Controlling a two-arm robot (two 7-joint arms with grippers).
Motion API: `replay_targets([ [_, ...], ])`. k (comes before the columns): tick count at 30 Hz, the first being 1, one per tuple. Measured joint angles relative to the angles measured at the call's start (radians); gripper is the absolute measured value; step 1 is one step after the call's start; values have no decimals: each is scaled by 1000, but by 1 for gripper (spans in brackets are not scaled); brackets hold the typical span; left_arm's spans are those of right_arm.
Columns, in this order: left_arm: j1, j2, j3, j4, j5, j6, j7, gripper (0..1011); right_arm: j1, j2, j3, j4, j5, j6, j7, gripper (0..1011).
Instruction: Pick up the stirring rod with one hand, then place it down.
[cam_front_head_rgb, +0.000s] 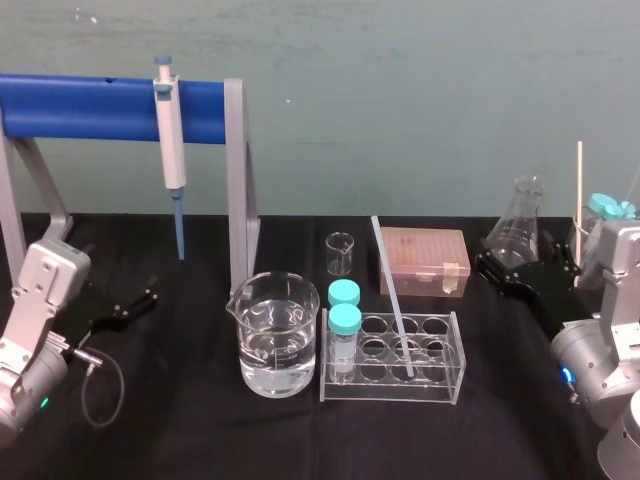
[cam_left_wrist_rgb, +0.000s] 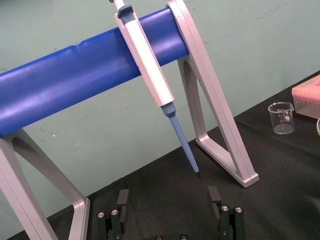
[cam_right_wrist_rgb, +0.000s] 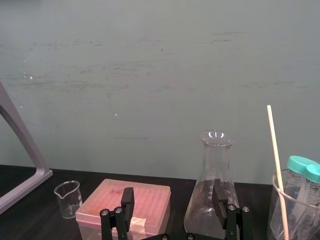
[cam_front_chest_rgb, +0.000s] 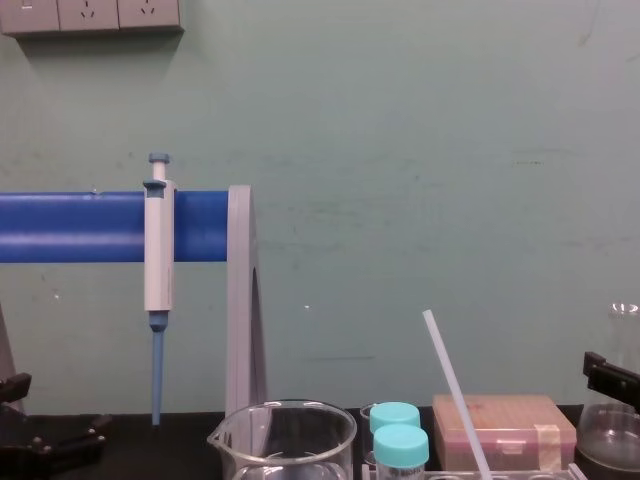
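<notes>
The stirring rod (cam_front_head_rgb: 393, 298) is a whitish translucent stick. It leans in the clear tube rack (cam_front_head_rgb: 440, 372), with its lower end in a right-hand hole and its top tilted back and left; the chest view shows the stirring rod (cam_front_chest_rgb: 455, 392) slanting up. My right gripper (cam_front_head_rgb: 525, 272) hovers open at the right, low in front of the conical flask (cam_front_head_rgb: 520, 225), well right of the rod. Its fingers (cam_right_wrist_rgb: 127, 199) stand apart with nothing between them. My left gripper (cam_front_head_rgb: 130, 302) rests open at the far left near the stand, its fingers (cam_left_wrist_rgb: 122, 200) wide apart.
A water-filled beaker (cam_front_head_rgb: 275, 335) stands left of the rack, with two teal-capped tubes (cam_front_head_rgb: 345, 312) in the rack's left holes. Behind are a small beaker (cam_front_head_rgb: 340, 253) and a pink box (cam_front_head_rgb: 425, 260). A pipette (cam_front_head_rgb: 171, 140) hangs on the blue-barred stand (cam_front_head_rgb: 90, 108). A thin pale stick (cam_right_wrist_rgb: 276, 170) stands in a glass at far right.
</notes>
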Motion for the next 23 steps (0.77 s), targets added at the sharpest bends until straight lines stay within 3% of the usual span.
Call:
replay_targets([
  [23,0,0,0,0,0,0,0,1000,-1,1,0,-4,1,-4,-1,1000],
])
